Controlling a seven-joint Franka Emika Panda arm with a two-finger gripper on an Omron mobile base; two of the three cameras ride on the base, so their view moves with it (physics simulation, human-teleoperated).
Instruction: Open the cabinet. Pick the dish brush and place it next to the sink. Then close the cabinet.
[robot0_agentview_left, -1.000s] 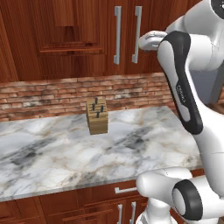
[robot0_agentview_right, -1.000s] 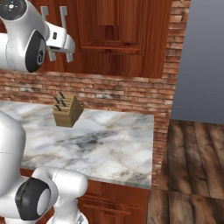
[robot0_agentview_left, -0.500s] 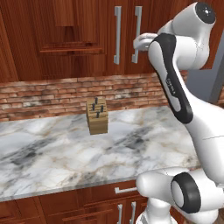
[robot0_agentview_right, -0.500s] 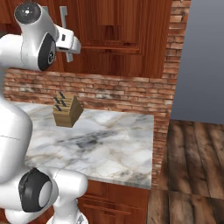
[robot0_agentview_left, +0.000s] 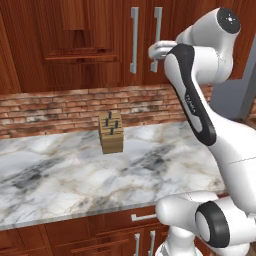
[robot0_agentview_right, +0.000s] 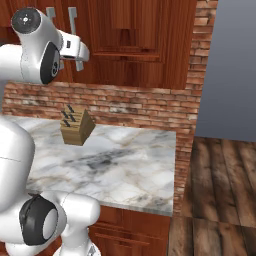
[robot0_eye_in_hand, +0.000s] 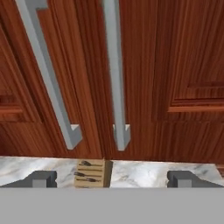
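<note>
Hand view: we close in on the cabinet (robot0_eye_in_hand: 144, 65) handles.
Our end effector (robot0_eye_in_hand: 111, 177), about as high as a second ago, gapes wide before the closed doors; opening remains undone.

Wooden knife block (robot0_agentview_left: 111, 132) was seen upright on the marble counter (robot0_agentview_left: 60, 180), near the brick backsplash (robot0_agentview_left: 50, 107). Dark knife handles were seen in its slots. Wood-plank floor (robot0_agentview_right: 220, 195) was seen beside the counter end.

Glossy white arm (robot0_agentview_left: 200, 107); dark joint bands
</note>
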